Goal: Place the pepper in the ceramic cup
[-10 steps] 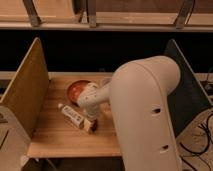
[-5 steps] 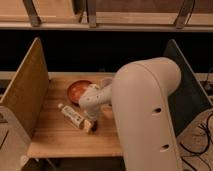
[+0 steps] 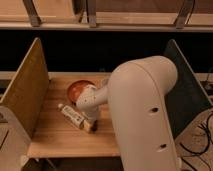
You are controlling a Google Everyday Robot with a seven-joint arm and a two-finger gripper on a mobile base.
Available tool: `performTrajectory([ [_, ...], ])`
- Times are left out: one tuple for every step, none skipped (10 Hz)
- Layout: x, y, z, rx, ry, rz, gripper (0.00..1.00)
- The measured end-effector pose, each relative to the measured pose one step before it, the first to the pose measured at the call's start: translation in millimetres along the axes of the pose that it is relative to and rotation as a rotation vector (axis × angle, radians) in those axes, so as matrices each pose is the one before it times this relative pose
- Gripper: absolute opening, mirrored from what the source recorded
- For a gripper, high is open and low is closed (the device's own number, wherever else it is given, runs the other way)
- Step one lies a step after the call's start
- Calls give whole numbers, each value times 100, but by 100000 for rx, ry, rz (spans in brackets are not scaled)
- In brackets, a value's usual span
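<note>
Little has shifted since a second ago: the gripper (image 3: 90,123) stays low over the surface (image 3: 55,140), and whether it grips anything cannot be told. A small dark bit at its tip may be the pepper (image 3: 92,128), axis unclear, just beside the tube's (image 3: 71,115) lower-right end. The tube's label is unreadable.

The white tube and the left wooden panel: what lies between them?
Only bare tabletop, seen in the camera view. The gripper is down at the near end of the white tube.
</note>
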Motion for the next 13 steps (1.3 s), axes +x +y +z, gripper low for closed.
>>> performTrajectory([
  [455, -367, -244, 455, -153, 1946, 6],
  [280, -559, -578, 820, -676, 1970, 1],
  [161, -398, -537, 588, -741, 1548, 0],
  [79, -601, -832, 1193, -1289, 1719, 0],
  [-16, -443, -623, 1000, -852, 921, 0],
  [-242, -550, -1045, 1771, -1308, 679, 0],
  [-398, -584, -1298, 2379, -1375, 216, 0],
  [-642, -701, -1809, 3422, -1692, 0, 0],
  [-405, -742, -1488, 3157, -1071, 177, 0],
  [-308, -1192, -2382, 4774, -829, 550, 0],
  [-21, -1166, -1956, 3582, -387, 938, 0],
  [164, -1314, -1955, 2645, -638, 1855, 0],
  [237, -808, -921, 1179, -257, 1401, 0],
])
